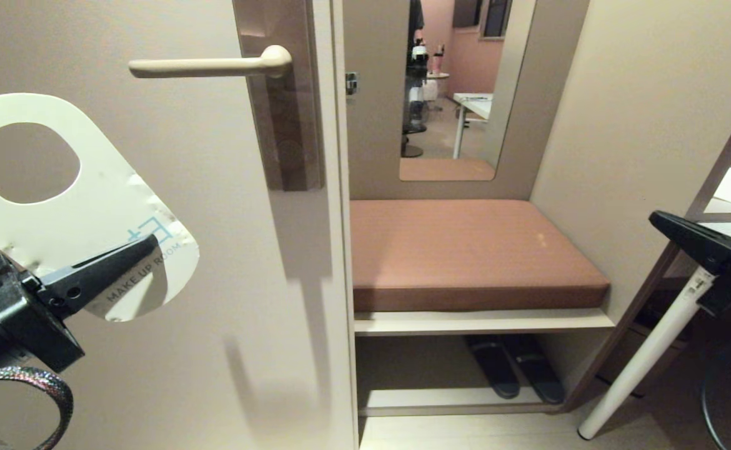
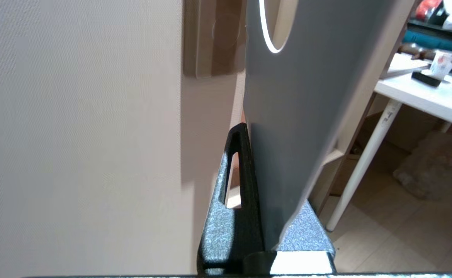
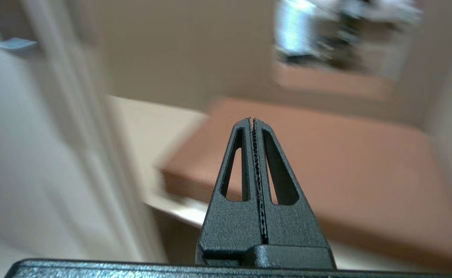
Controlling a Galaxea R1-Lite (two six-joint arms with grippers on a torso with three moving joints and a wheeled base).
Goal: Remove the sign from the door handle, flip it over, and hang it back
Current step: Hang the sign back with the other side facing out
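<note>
The sign (image 1: 97, 206) shows its white "MAKE UP ROOM" face and is held in front of the door, below and left of the door handle (image 1: 215, 65). My left gripper (image 1: 144, 247) is shut on the sign's lower end, with the oval hole uppermost. In the left wrist view the sign (image 2: 299, 108) rises as a grey sheet from between my left gripper's (image 2: 251, 133) fingers. The cream handle juts left from its brown plate (image 1: 284, 125) and carries nothing. My right gripper (image 1: 665, 222) is shut and empty at the far right, away from the door; its closed tips (image 3: 253, 120) point at the bench.
Right of the door edge is a brown cushioned bench (image 1: 472, 250) with a mirror (image 1: 453, 94) above it and dark slippers (image 1: 515, 369) on the shelf beneath. A white table leg (image 1: 646, 350) slants beside my right arm.
</note>
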